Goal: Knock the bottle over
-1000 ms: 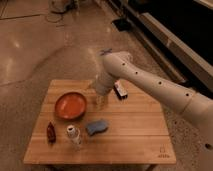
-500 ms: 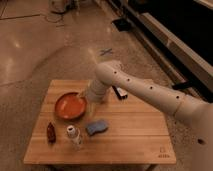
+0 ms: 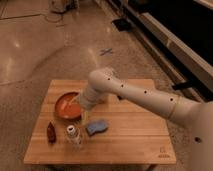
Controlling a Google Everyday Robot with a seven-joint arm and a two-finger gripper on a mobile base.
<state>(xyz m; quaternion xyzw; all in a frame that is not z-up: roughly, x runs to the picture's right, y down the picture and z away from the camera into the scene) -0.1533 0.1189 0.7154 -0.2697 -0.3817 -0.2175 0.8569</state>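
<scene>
The bottle [image 3: 73, 135] is small and clear-whitish with a white cap. It stands upright near the front left of the wooden table [image 3: 140, 137]. My gripper [image 3: 83, 112] is at the end of the white arm, well above the right rim of the orange bowl [image 3: 66, 105]. It is behind and slightly right of the bottle, a short gap away and not touching it. The arm's wrist covers most of the gripper.
A blue sponge [image 3: 97, 126] lies just right of the bottle. A small dark red-brown bottle [image 3: 51, 132] stands to its left near the table's left edge. My arm [image 3: 145, 97] crosses the table from the right. A polished floor surrounds the table.
The arm has swung left and down toward the front. The gripper has moved from the table's back middle, past the bowl's rim, closer to the bottle. The bottle has not moved.
</scene>
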